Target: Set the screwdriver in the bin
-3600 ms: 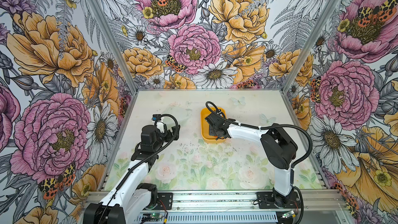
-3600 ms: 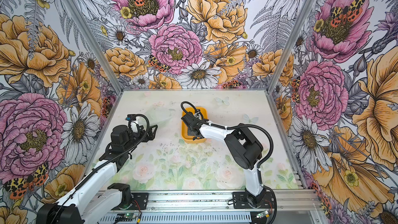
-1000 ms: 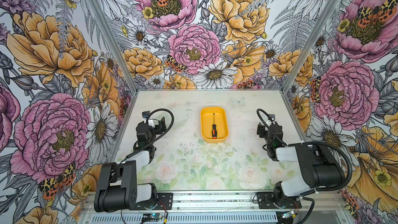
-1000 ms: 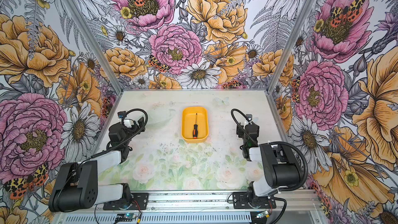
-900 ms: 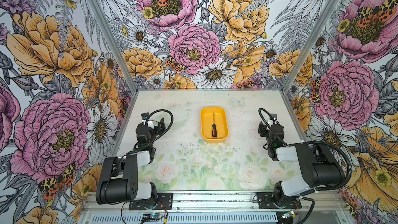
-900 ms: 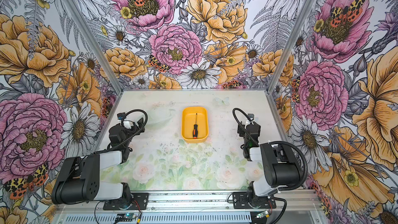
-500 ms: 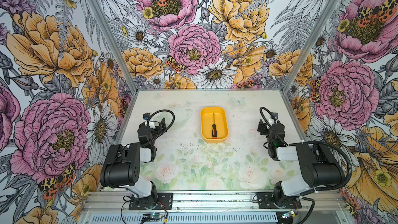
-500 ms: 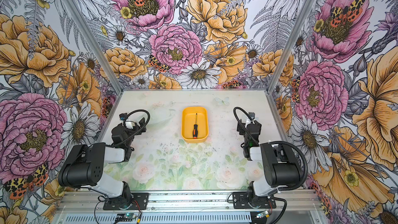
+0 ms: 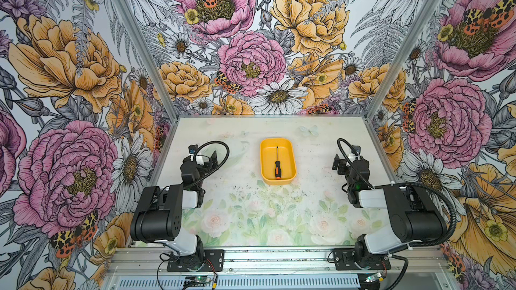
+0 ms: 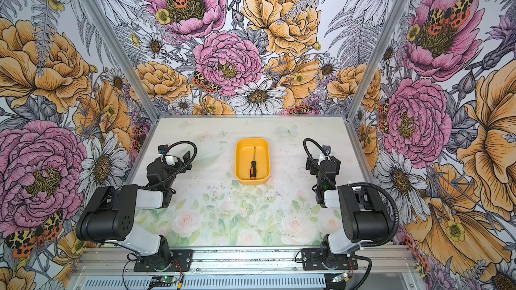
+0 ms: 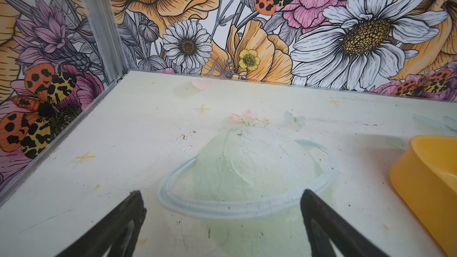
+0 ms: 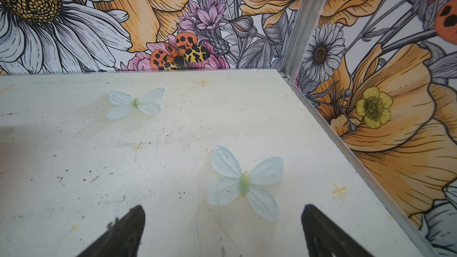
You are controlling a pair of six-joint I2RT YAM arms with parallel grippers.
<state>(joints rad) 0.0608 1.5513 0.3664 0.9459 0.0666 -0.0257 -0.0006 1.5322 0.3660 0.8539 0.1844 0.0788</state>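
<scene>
The screwdriver [image 9: 277, 166] lies flat in the bin [image 9: 278, 181], midway between the left claw [image 11: 221, 194] and the right claw [image 12: 222, 210], well apart from both, which gape wide and empty over bare surface [image 11: 148, 119], so the job looks done.

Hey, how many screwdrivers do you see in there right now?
1. The screwdriver lies flat inside the bin, handle toward the near end. Parts of the table under the left arm and right arm are hidden.
</scene>
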